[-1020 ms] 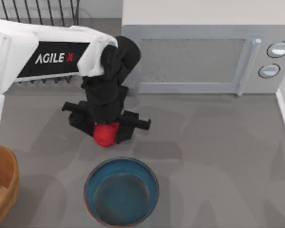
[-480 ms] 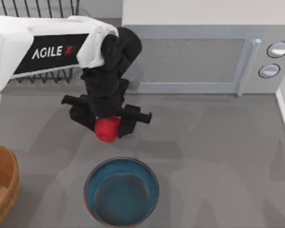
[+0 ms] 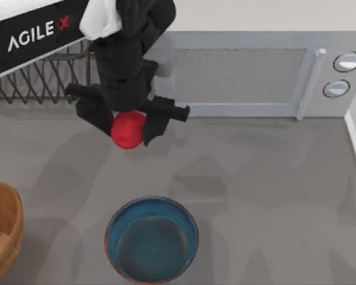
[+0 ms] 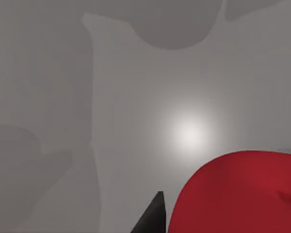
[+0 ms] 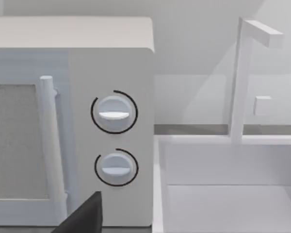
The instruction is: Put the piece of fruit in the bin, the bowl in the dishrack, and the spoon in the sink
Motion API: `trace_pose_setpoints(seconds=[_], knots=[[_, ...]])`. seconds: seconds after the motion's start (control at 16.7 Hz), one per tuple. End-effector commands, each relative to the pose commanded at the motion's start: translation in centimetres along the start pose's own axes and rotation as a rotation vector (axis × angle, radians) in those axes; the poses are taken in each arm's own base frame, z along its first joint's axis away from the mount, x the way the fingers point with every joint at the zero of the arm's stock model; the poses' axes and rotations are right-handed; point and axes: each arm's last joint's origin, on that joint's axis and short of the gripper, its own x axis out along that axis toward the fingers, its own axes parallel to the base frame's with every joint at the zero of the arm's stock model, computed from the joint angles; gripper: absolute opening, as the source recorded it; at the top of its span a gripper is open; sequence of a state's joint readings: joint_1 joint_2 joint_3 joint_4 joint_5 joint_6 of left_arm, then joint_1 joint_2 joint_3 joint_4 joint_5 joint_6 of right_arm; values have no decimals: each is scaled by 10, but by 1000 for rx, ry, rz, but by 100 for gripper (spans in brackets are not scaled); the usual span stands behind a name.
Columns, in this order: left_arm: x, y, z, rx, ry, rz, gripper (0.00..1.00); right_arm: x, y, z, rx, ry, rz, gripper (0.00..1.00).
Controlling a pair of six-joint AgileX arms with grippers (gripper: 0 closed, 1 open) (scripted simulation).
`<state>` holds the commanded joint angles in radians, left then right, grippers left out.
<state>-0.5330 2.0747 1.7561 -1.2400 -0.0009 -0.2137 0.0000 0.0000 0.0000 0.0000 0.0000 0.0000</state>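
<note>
At about eight o'clock on the table sits the round tan wooden bin (image 3: 1,228). At ten o'clock, before the black wire dishrack (image 3: 38,80), the left gripper (image 3: 128,129) hangs clamped on the small red round piece of fruit (image 3: 127,130). The blue-glazed round bowl (image 3: 151,238) rests at six o'clock. The right gripper's fingers: cannot tell.

Red fruit (image 3: 127,130) in left claw (image 3: 126,126); blue bowl (image 3: 151,240) upright.
</note>
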Motion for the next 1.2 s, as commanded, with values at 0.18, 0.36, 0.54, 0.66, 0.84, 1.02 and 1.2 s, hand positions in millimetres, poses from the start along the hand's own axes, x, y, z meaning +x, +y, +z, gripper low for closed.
trace_pose_setpoints(seconds=[0.18, 0.36, 0.54, 0.66, 0.84, 1.02, 1.2], knots=[[-1, 0, 0, 0, -1, 0, 0, 0, 0, 0, 0, 0, 0, 100], [-1, 4, -2, -4, 2, 5, 0, 0, 0, 0, 0, 0, 0, 100], [-15, 25, -22, -39, 2, 34, 0, 0, 0, 0, 0, 0, 0, 100], [-31, 45, -47, -77, -7, 62, 0, 0, 0, 0, 0, 0, 0, 100], [-55, 77, -99, -146, -24, 114, 0, 0, 0, 0, 0, 0, 0, 100], [-66, 100, -156, -215, -35, 168, 0, 0, 0, 0, 0, 0, 0, 100], [-62, 112, -195, -267, -21, 212, 0, 0, 0, 0, 0, 0, 0, 100]])
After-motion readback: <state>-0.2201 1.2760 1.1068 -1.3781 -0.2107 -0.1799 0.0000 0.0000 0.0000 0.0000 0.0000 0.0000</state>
